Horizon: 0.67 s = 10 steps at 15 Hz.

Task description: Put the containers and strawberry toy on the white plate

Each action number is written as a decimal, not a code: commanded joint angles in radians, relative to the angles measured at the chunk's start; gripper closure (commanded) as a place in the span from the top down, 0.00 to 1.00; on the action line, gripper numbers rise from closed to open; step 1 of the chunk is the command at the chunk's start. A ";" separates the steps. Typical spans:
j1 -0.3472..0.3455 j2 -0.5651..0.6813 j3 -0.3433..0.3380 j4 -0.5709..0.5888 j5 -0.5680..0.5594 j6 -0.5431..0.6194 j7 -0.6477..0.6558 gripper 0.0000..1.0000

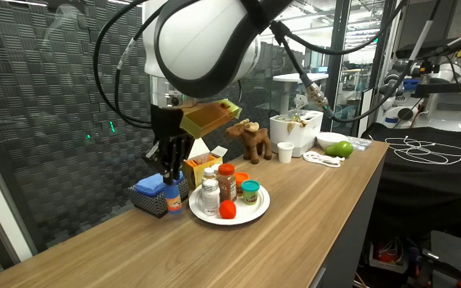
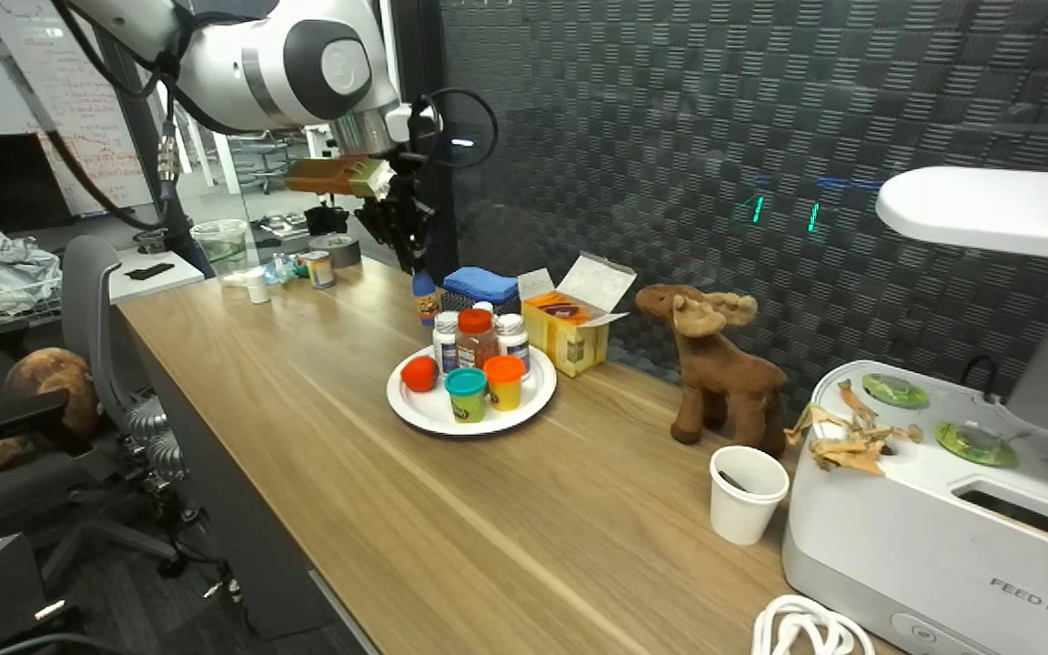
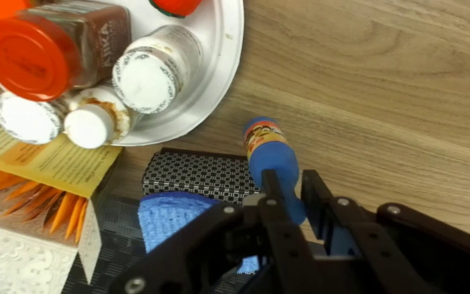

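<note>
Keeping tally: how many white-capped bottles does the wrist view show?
3: the upper bottle, on the white plate; the left bottle, below the red lid; the small-capped bottle, between them. The plate is cropped here, so more may be hidden.

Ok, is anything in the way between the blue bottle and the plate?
Nothing visible stands between the blue bottle and the white plate, but a white-capped bottle stands on the plate's near side.
</note>
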 commanded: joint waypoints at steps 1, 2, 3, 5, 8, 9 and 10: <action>0.052 -0.122 -0.039 -0.109 -0.069 -0.030 0.146 0.17; 0.049 -0.149 -0.034 -0.136 -0.065 -0.047 0.166 0.17; 0.045 -0.174 -0.024 -0.154 -0.053 -0.067 0.176 0.17; 0.030 -0.230 -0.004 -0.197 -0.019 -0.100 0.184 0.17; 0.023 -0.304 -0.005 -0.241 -0.035 -0.147 0.241 0.17; 0.022 -0.323 -0.008 -0.256 -0.059 -0.157 0.270 0.17; 0.015 -0.342 -0.008 -0.273 -0.070 -0.160 0.286 0.16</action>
